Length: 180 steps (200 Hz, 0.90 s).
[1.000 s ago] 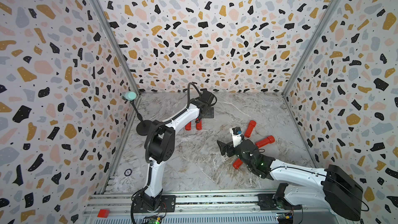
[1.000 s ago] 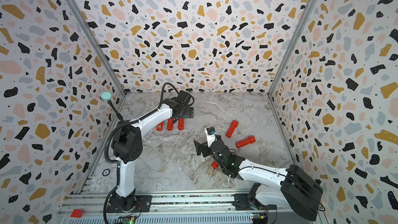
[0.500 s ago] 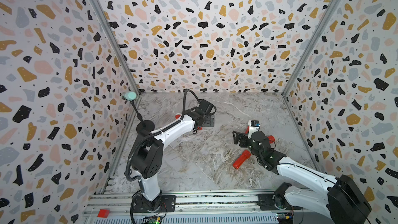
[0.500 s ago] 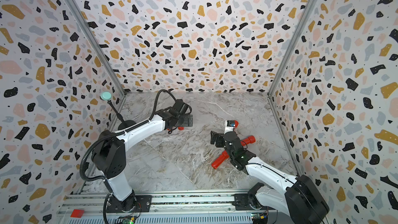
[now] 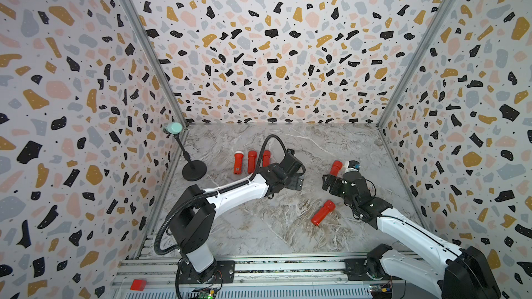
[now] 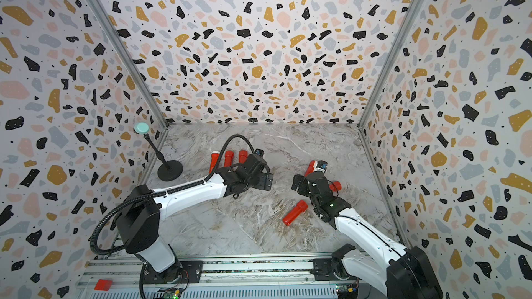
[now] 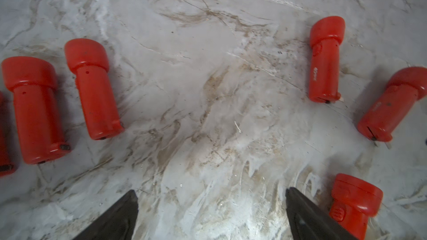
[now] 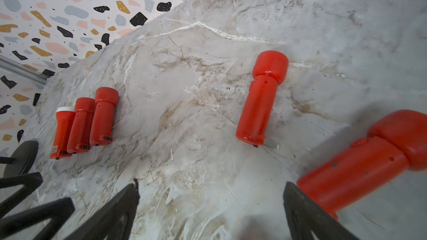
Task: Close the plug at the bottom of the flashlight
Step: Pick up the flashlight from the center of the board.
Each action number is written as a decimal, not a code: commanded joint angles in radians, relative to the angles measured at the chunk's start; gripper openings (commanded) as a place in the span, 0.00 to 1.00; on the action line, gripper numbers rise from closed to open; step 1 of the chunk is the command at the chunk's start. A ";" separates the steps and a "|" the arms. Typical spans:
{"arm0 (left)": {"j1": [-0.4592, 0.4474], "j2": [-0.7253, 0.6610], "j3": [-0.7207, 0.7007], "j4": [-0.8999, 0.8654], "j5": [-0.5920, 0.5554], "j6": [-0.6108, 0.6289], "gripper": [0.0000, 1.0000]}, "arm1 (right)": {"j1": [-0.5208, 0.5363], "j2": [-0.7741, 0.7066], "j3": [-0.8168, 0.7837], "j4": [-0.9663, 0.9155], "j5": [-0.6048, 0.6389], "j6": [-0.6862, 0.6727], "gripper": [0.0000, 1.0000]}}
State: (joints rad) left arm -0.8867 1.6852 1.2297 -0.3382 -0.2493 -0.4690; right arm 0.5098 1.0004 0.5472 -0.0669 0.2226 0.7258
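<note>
Fingers (image 7: 115, 222) wide and empty on both arms, left arm (image 5: 239, 192) swung off the flashlight row (image 5: 252, 161).

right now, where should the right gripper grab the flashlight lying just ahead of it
The straight barrel of the flashlight, mid-length, from above with jaws across it. It lies flat; the head flares, and the plug end must stay free.
</note>
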 commanded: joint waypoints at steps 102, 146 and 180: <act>-0.192 0.057 -0.015 0.077 -0.018 0.050 1.00 | -0.070 -0.267 0.099 -0.646 -0.224 0.037 0.99; -0.263 0.103 0.008 0.066 -0.006 0.055 1.00 | -0.070 -0.283 0.070 -0.696 -0.315 0.037 0.99; -0.310 0.144 0.033 0.057 0.002 0.072 1.00 | -0.070 -0.326 0.078 -0.714 -0.322 0.047 0.99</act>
State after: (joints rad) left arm -1.1694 1.8118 1.2224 -0.2844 -0.2474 -0.4255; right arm 0.4438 0.7078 0.6155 -0.7296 -0.0753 0.7666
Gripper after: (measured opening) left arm 0.998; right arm 0.991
